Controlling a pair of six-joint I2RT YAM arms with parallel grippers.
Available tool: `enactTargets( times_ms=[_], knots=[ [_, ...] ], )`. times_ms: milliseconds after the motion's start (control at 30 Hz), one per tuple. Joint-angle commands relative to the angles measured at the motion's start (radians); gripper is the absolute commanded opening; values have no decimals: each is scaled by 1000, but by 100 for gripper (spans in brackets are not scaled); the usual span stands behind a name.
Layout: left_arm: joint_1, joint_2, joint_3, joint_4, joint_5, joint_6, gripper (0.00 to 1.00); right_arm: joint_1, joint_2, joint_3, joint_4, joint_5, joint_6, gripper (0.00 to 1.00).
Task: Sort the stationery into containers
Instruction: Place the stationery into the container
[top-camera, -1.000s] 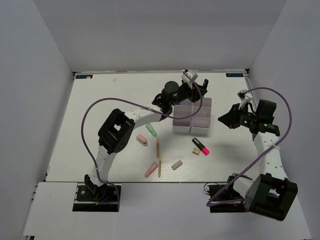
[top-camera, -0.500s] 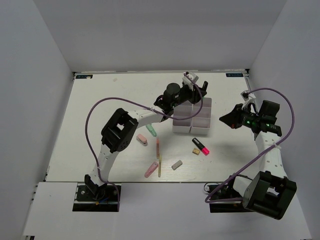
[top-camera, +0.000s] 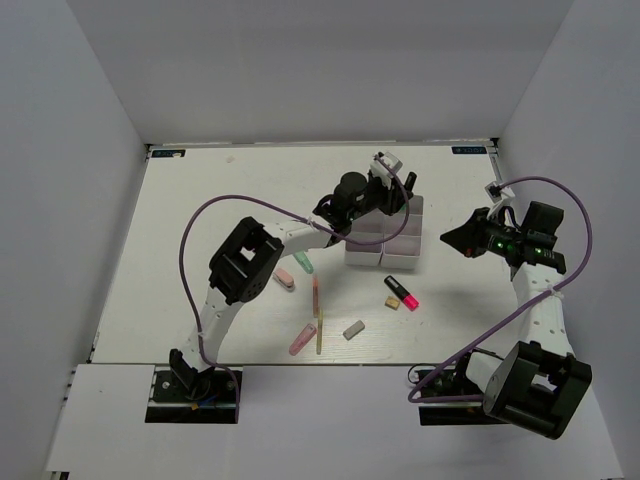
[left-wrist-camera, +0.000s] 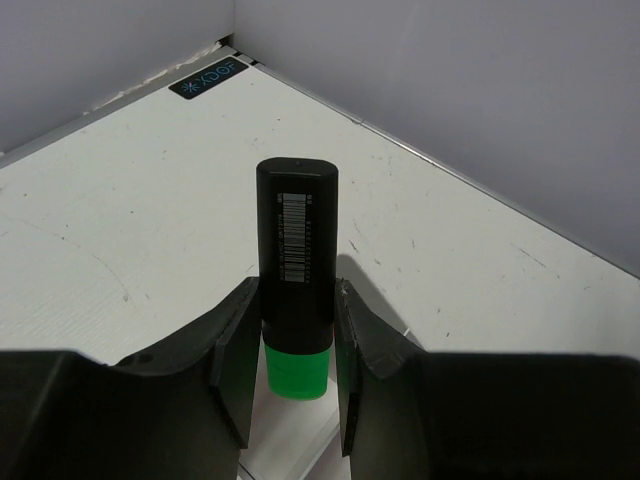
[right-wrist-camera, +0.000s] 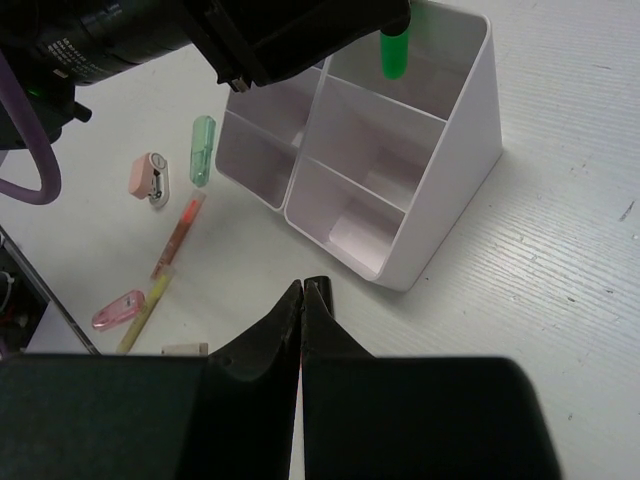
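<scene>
The left gripper clamps the green marker, green end down, above the containers at upper centre. The right gripper is closed, empty. An off-centre release risks a rim strike and bounce-out.

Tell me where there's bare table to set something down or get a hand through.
Widest bare table: left of the left arm, to the left edge. Also free: between the black-pink marker and the right arm. Crowded: in front of the white bins, from the light green marker down to the grey eraser.
</scene>
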Motion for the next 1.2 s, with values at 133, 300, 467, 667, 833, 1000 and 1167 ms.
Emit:
enactTargets(
  times_ms=[133, 300, 467, 667, 833, 1000, 1167],
  knots=[
    [-9, -31, -12, 8, -50, 16, 40, -15, 4, -5, 29, -47, 8, 4],
    [-14, -40, -4, -12, -58, 30, 56, -18, 1, -5, 28, -60, 8, 12],
    [-12, -56, 0, -24, -61, 35, 60, -23, -1, -5, 29, -69, 10, 12],
    [-34, -109, -13, -14, -41, 48, 47, -23, -10, 3, 23, -95, 11, 65],
    [-86, -289, -35, -147, -18, 65, 0, -35, 22, -10, 31, -297, 4, 91],
    [-93, -557, -107, -671, -177, -68, 32, -17, 166, 206, -511, -339, -482, 15],
    [-24, -893, -324, -1125, -460, -233, 66, 141, 136, 160, -758, -83, -763, 4]
  ],
)
